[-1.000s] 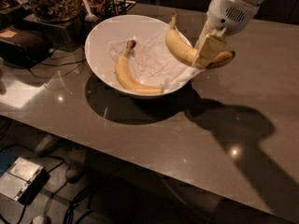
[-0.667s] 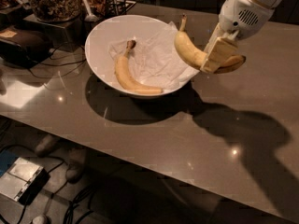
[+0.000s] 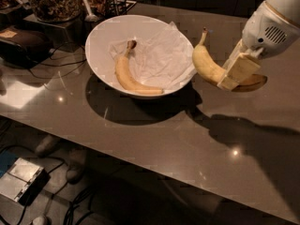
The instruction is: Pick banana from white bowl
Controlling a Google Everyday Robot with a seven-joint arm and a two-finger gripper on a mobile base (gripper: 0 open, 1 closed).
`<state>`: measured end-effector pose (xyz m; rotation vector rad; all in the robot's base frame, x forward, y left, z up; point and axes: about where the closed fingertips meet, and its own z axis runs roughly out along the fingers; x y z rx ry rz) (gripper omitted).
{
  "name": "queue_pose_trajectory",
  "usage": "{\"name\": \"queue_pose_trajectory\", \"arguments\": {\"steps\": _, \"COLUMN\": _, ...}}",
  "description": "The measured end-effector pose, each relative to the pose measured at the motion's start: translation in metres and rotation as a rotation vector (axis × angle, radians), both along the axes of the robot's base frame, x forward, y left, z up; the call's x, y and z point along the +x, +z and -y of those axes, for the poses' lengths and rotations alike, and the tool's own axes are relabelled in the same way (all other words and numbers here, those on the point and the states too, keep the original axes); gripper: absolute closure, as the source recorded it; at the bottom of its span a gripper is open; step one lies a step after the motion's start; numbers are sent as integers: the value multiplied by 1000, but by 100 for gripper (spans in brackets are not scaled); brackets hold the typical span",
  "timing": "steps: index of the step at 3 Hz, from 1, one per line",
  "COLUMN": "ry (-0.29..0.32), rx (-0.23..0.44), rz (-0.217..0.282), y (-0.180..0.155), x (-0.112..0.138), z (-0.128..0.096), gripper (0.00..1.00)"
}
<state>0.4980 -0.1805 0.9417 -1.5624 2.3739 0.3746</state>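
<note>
Tool: we see the tool (image 3: pixel 238 72) to the right of the white bowl (image 3: pixel 99 31), over the tabletop (image 3: pixel 154 144), clenched on the banana (image 3: pixel 206 63) near its brown, bruised end.
Banana: it is outside the bowl, just beside the right rim, with the thin stem pointing up. Going by the shadow below, we judge it is held clear of the tabletop.
Bowl contents: the other banana (image 3: pixel 127 77) lies on the crumpled paper lining (image 3: pixel 161 55), apart from the held one.
Task progress: we judge the pick is all but done, since the right fruit is out of the bowl and in the grasp.
Risk, pivot: the grasp sits near one end, so most of the yellow body sticks out to one side. We expect that weight could turn the fruit between the pads or let it slide free.
Risk, crushing: the grasped part looks soft and bruised. A harder squeeze could mash it and loosen the hold rather than secure it.
Risk, rim contact: the banana's curved back is close to the bowl's rim. Any drift towards the bowl could knock the rim, shift the bowl or lever the fruit out.
Risk, drop: a release here would land the fruit on the hard tabletop, where it could roll.
</note>
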Motion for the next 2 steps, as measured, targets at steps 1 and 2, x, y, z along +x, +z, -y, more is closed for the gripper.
{"name": "queue_pose_trajectory", "arguments": {"steps": 1, "ry": -37, "rx": 14, "rz": 1, "y": 4, "x": -28, "z": 11, "gripper": 100}}
{"name": "queue_pose_trajectory", "arguments": {"steps": 2, "ry": -39, "rx": 15, "rz": 6, "y": 4, "x": -28, "z": 10, "gripper": 100}}
